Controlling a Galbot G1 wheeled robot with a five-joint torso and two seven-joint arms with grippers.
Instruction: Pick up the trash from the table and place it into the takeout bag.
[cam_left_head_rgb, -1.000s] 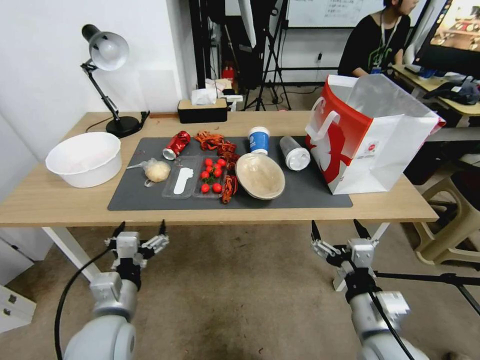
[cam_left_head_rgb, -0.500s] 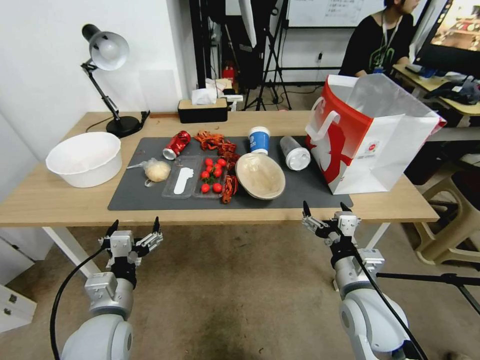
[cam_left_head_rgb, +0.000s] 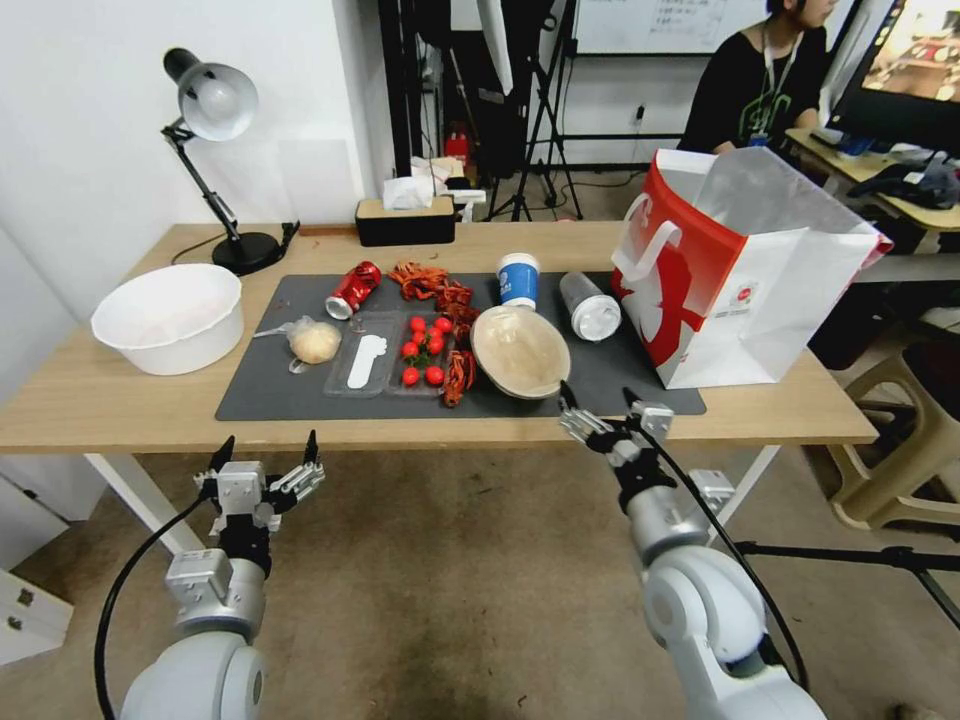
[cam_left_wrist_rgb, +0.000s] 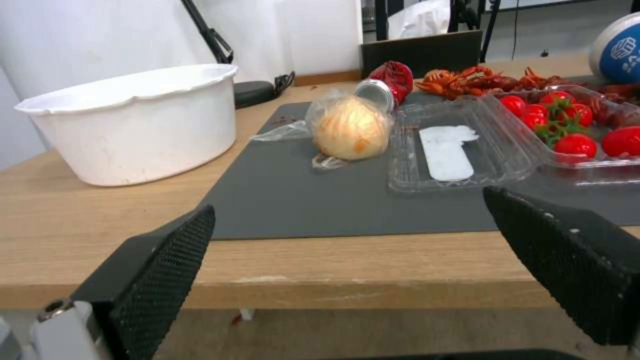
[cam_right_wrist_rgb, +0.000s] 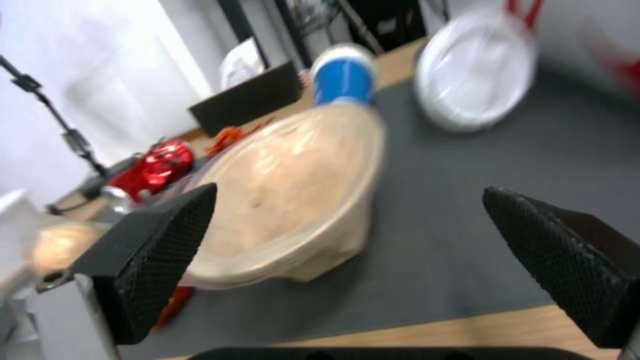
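Reaching over the table's (cam_left_head_rgb: 120, 415) near edge, the right gripper (cam_left_head_rgb: 603, 412) hangs with fingers spread wide (nothing between them), the shallow beige bowl (cam_left_head_rgb: 520, 350) just beyond at eleven o'clock. First pickup seems underway; next it must straddle the rim. The takeout bag (cam_left_head_rgb: 745, 275) stands at two o'clock. The left gripper (cam_left_head_rgb: 263, 462) waits spread below the edge.

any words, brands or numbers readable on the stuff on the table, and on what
No text can be read.
takeout bag: small red logo, too small to read.
blue-and-white paper cup: white emblem, no legible letters.
dented red can: markings too small to read.
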